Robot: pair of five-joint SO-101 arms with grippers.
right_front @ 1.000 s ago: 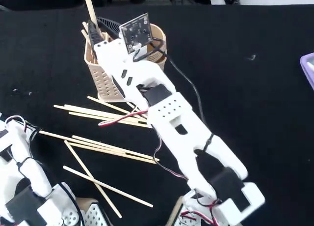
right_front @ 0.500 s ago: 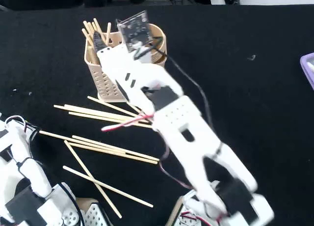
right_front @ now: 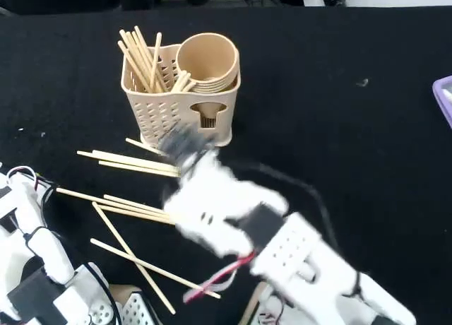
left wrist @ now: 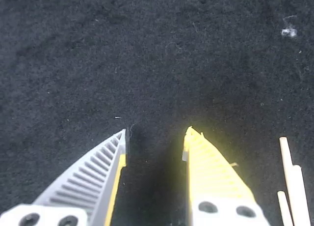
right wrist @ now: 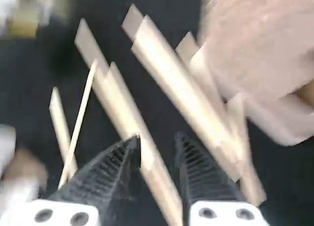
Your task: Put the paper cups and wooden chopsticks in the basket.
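Right gripper (right wrist: 157, 142) has its fingers spread apart with nothing pinched. It hangs just above the loose chopsticks (right_front: 133, 162) on the black table (right_front: 353, 162), close to the near side of the basket (right_front: 162, 116). More sticks lie nearer and to the left. The basket stands toward the back of the table, left of centre. Inside it, the paper cups (right_front: 207, 56) sit stacked on the right, and a bunch of chopsticks (right_front: 141, 53) leans on the left. Left gripper (left wrist: 156, 132) is spread apart too and empty, low over the table, with stick ends beside it.
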